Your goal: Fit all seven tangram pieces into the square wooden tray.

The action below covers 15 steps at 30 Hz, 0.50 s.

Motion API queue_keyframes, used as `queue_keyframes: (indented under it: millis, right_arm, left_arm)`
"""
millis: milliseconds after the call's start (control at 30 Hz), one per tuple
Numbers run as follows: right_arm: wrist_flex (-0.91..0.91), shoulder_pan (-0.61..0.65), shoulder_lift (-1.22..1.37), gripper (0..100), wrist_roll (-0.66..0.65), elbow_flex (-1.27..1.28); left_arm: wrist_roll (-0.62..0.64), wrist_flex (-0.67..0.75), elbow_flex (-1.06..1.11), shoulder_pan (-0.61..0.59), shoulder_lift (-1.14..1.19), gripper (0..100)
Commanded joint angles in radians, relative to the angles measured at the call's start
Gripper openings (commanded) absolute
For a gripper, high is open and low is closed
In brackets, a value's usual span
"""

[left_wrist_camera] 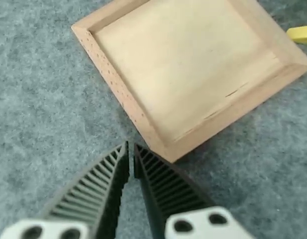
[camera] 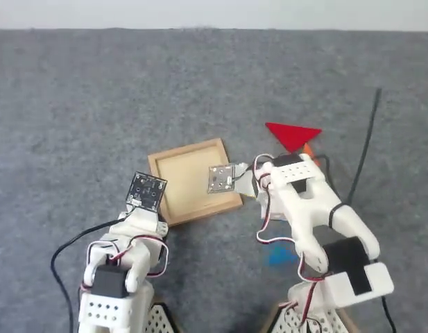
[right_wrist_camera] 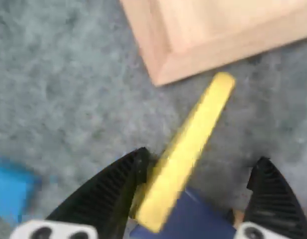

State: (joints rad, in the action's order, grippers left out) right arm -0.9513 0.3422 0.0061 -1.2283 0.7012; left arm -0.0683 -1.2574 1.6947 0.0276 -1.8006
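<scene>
The square wooden tray (camera: 193,182) lies empty mid-table; its floor (left_wrist_camera: 193,64) is bare. My left gripper (left_wrist_camera: 131,149) is shut on nothing, just off the tray's near corner. My right gripper (right_wrist_camera: 200,167) is open beside the tray's other corner (right_wrist_camera: 160,59). A yellow piece (right_wrist_camera: 188,149) lies slanted between its fingers and touches one finger (right_wrist_camera: 126,177). A dark blue piece (right_wrist_camera: 193,216) sits under the yellow one. The yellow piece's tip (left_wrist_camera: 300,34) shows past the tray's edge. A red triangle (camera: 292,134) and an orange piece (camera: 309,150) lie beyond the right arm.
A light blue piece (camera: 281,257) lies on the grey carpet by the right arm's base, also seen as a blue piece (right_wrist_camera: 9,189) to one side of the right gripper. A black cable (camera: 366,146) runs along the right. Open carpet stretches beyond and left of the tray.
</scene>
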Motion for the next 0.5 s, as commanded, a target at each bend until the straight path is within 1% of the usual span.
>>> queue_keyframes:
  millis: [0,100,167,233,367,400,467]
  right_arm:
    - [0.001,0.015,0.004,34.0,0.049,-0.025]
    - [0.001,0.01,0.004,33.9,0.058,-0.025]
    - [0.001,0.01,0.004,32.7,0.092,-0.025]
    - [0.001,0.01,0.004,25.7,0.129,-0.025]
    - [0.001,0.01,-0.007,4.6,0.219,-0.026]
    - [0.001,0.01,-0.007,2.4,0.241,-0.032]
    - [-0.01,0.004,-0.005,3.4,0.288,-0.058]
  left_arm:
    - [-0.002,-0.005,-0.01,-0.005,-0.018,2]
    - [-0.002,-0.005,-0.01,-0.005,-0.018,2]
    - [-0.002,-0.005,-0.01,-0.005,-0.018,2]
    - [-0.002,-0.005,-0.01,-0.005,-0.018,2]
    - [-0.002,-0.005,-0.01,-0.005,-0.018,2]
    - [-0.002,-0.005,-0.01,-0.005,-0.018,2]
    - [-0.002,-0.005,-0.01,-0.005,-0.018,2]
